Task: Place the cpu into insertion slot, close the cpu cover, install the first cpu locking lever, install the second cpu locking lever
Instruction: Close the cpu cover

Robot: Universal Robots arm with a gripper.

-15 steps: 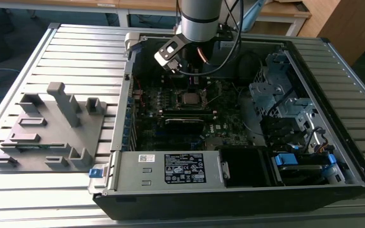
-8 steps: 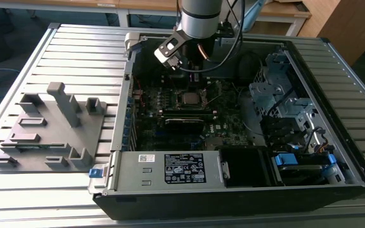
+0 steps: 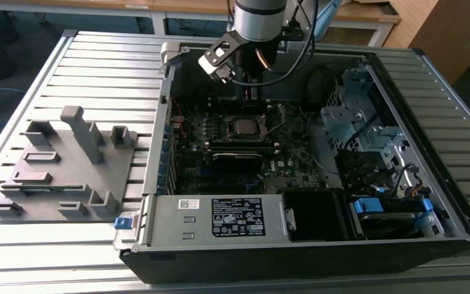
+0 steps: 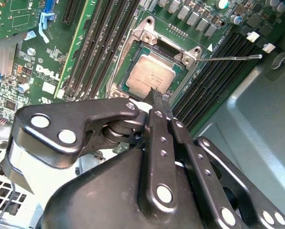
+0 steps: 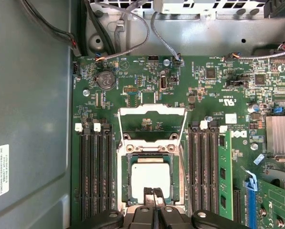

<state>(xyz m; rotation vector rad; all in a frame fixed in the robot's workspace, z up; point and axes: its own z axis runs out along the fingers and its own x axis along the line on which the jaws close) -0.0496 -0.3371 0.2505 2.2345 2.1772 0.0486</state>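
cpu (image 4: 149,75) in insertion slot (image 4: 131,59), hand (image 4: 157,96) closed

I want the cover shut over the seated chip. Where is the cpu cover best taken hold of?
Probably the free cross-bar of the cpu cover, the edge farthest from its hinge at the insertion slot. The cover is swung open away from the cpu, so come from above; the thin bar beside the square window suits a pinch across its thickness.
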